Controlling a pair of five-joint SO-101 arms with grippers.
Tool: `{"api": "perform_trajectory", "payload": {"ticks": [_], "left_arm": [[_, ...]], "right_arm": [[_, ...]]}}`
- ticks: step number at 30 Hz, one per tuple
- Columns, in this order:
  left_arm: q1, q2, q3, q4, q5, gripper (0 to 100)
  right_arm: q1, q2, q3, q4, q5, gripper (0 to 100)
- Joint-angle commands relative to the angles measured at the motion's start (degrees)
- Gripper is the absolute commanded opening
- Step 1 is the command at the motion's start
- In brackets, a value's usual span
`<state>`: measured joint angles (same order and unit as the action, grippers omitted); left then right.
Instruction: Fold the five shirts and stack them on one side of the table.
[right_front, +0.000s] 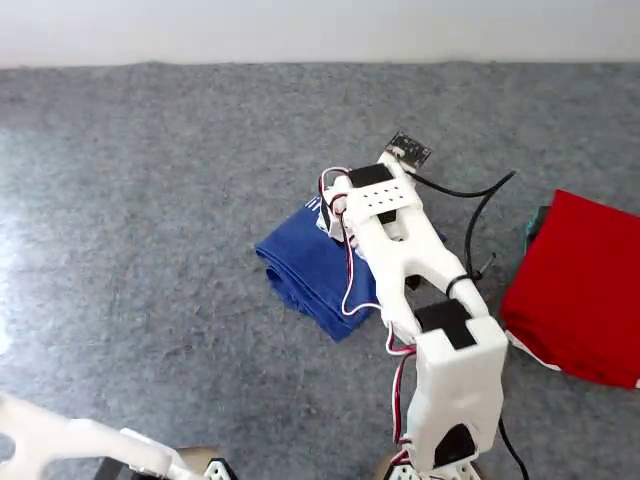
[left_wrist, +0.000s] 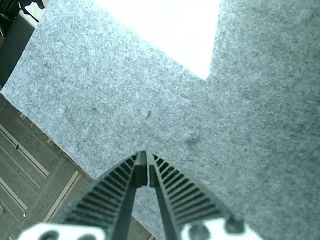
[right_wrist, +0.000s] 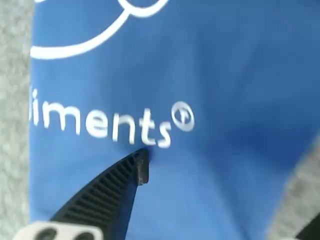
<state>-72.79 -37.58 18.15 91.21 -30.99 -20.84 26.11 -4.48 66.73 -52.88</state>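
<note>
Grey table (right_front: 150, 200); right arm (right_front: 400, 250) extends over the blue shirt (right_front: 310, 265).

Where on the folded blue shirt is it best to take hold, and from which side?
Probably the thick, layered edge of the blue shirt that faces the bare grey table, away from the red shirt. Come in low from that side: the folds stack up there, so one pinch may catch all layers.
</note>
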Motion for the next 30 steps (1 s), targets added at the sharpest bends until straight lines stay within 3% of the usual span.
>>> {"api": "perform_trajectory", "payload": {"ticks": [1, 4, 9, 15, 20, 30], "left_arm": [[0.09, -1.05, -2.42, -1.05, -0.7, 2], [0.09, -1.05, -2.33, -1.05, -0.7, 2], [0.09, -1.05, -2.24, -1.05, -0.7, 2], [0.09, -1.05, -2.33, -1.05, -0.7, 2], [0.09, -1.05, -2.33, -1.05, -0.7, 2], [0.26, -0.88, -2.15, -2.64, -1.93, 2]], "right_arm": [[0.4, 2.24, -0.44, -4.44, -0.35, 42.3], [0.84, 4.7, -0.44, -4.62, -0.35, 30.3], [2.68, 6.55, -0.79, -3.03, 0.0, 0.6], [4.79, 4.0, -8.09, 7.87, 10.29, 1.4], [8.4, -3.21, -13.19, 16.84, 24.7, 0.9], [16.92, -20.7, -13.71, 33.71, 45.1, 0.9]]}}
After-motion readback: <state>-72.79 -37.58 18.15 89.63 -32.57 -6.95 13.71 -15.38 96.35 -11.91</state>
